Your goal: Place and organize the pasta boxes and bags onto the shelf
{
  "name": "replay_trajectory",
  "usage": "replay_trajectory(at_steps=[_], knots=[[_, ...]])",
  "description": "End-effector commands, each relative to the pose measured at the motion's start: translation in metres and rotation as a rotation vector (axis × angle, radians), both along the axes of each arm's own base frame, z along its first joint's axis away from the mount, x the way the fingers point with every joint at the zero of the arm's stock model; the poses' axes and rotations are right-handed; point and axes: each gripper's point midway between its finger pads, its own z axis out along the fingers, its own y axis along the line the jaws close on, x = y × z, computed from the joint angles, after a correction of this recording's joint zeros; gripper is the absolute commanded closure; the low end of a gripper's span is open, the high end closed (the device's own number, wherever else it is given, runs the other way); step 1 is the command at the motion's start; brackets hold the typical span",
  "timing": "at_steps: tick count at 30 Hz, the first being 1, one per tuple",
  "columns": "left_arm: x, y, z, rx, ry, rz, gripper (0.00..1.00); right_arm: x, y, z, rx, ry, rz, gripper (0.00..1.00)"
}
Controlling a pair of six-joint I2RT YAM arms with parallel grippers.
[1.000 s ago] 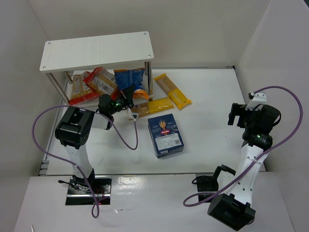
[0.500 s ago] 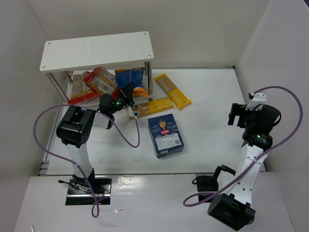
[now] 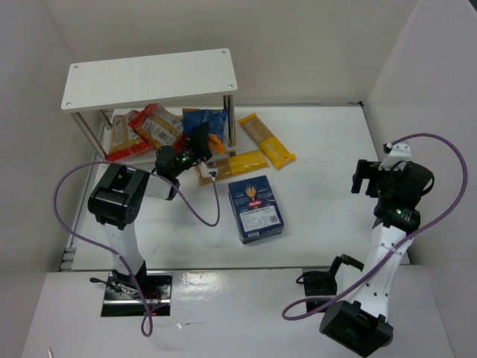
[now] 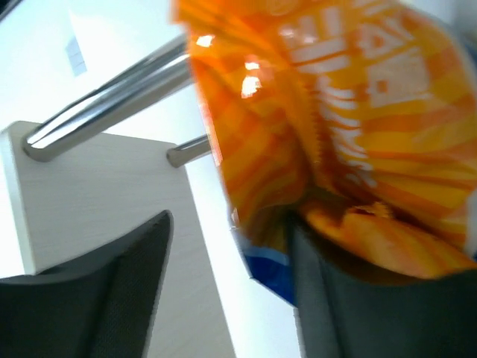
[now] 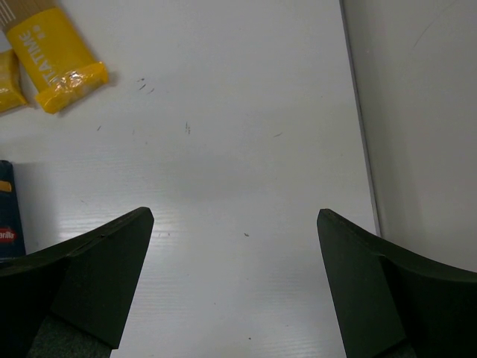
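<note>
At the far left corner of the desk stands the shelf [image 3: 149, 78]. Two red-orange bags [image 3: 153, 125] lie on its lower board, under the top board. Just to the right of them is the blue-and-orange bag [image 3: 203, 119], its far part under the top board and its near end sticking out towards me, beside the front right leg [image 3: 231, 123].

I have the left claw [image 3: 203, 143] right at that near end. In the left wrist view the jaws stand wide apart. The orange end of the bag [image 4: 358, 112] sits against one finger and does not seem to be clamped, so I judge that the left claw holds nothing and only touches the bag.

From the left claw the bag lies straight ahead, towards the far edge, and its long axis runs from the near edge to the far edge. I think the coming move is to draw the open left claw back, away from the bag.

Further right, the two yellow packets [image 3: 253, 153] lie on the desk near the far edge, and the dark blue box [image 3: 256, 208] lies flat near the middle. All are closer to the left arm.

The right claw [image 3: 365, 177] hangs near the right edge, well apart from everything, open and empty above bare desk.
</note>
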Motion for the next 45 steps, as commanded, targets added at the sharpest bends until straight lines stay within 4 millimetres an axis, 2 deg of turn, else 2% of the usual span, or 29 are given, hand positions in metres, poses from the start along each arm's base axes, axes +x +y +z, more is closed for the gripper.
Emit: replay_trajectory(at_steps=[1, 3, 6, 14, 15, 18, 19, 20, 21, 23, 24, 30, 33, 34, 35, 36, 37, 39, 43, 44, 45], knots=[[-0.013, 0.003, 0.049, 0.085, -0.209, 0.050, 0.26, 0.001, -0.001, 0.010, -0.032, -0.041, 0.008, 0.01], [-0.023, 0.000, 0.049, 0.088, -0.197, 0.039, 0.15, 0.000, 0.001, 0.013, -0.034, -0.051, 0.016, 0.01], [-0.032, 0.000, 0.047, 0.085, -0.171, 0.038, 0.09, 0.000, 0.003, 0.011, -0.034, -0.045, 0.028, 0.01], [-0.062, 0.007, 0.035, 0.097, -0.055, 0.071, 0.00, -0.003, 0.006, 0.019, -0.054, -0.071, 0.042, 0.01], [-0.067, 0.011, 0.026, 0.107, -0.024, 0.084, 0.00, -0.004, 0.007, 0.015, -0.049, -0.063, 0.042, 0.01], [-0.078, 0.012, 0.019, 0.095, 0.023, 0.095, 0.00, -0.003, 0.008, 0.015, -0.046, -0.065, 0.050, 0.01], [-0.082, 0.017, 0.009, 0.073, 0.069, 0.108, 0.00, -0.003, 0.008, 0.015, -0.046, -0.065, 0.050, 0.01], [-0.087, 0.012, 0.008, 0.052, 0.085, 0.098, 0.00, -0.004, 0.009, 0.017, -0.051, -0.073, 0.050, 0.01], [-0.091, 0.015, 0.009, 0.027, 0.107, 0.120, 0.00, -0.004, 0.009, 0.017, -0.051, -0.073, 0.050, 0.01], [-0.098, 0.020, -0.001, -0.042, 0.188, 0.145, 0.00, -0.004, 0.009, 0.017, -0.051, -0.073, 0.050, 0.01], [-0.103, 0.024, 0.002, -0.075, 0.207, 0.168, 0.00, -0.004, 0.009, 0.017, -0.051, -0.073, 0.050, 0.01], [-0.121, 0.052, -0.011, -0.314, 0.429, 0.320, 0.00, -0.004, 0.010, 0.017, -0.047, -0.075, 0.058, 0.01], [-0.129, 0.065, -0.025, -0.448, 0.649, 0.410, 0.00, -0.004, 0.012, 0.017, -0.043, -0.078, 0.068, 0.01], [-0.126, 0.063, -0.001, -0.515, 0.674, 0.407, 0.00, -0.004, 0.012, 0.017, -0.043, -0.078, 0.068, 0.01], [-0.138, 0.066, -0.006, -0.595, 0.785, 0.439, 0.00, -0.004, 0.012, 0.017, -0.043, -0.078, 0.068, 0.01], [-0.142, 0.067, 0.001, -0.635, 0.810, 0.443, 0.00, -0.003, 0.014, 0.018, -0.040, -0.080, 0.076, 0.01], [-0.150, 0.073, 0.012, -0.708, 0.826, 0.459, 0.00, -0.003, 0.014, 0.018, -0.040, -0.080, 0.076, 0.01], [-0.158, 0.080, 0.019, -0.781, 0.844, 0.485, 0.00, -0.005, 0.015, 0.018, -0.049, -0.079, 0.080, 0.01], [-0.185, 0.108, 0.034, -0.967, 0.840, 0.571, 0.00, -0.011, 0.022, 0.031, -0.074, -0.129, 0.096, 0.01], [-0.191, 0.111, 0.033, -1.030, 0.863, 0.580, 0.00, -0.013, 0.023, 0.033, -0.079, -0.136, 0.097, 0.01], [-0.196, 0.115, 0.044, -1.078, 0.854, 0.577, 0.00, -0.014, 0.024, 0.036, -0.087, -0.148, 0.097, 0.01]])
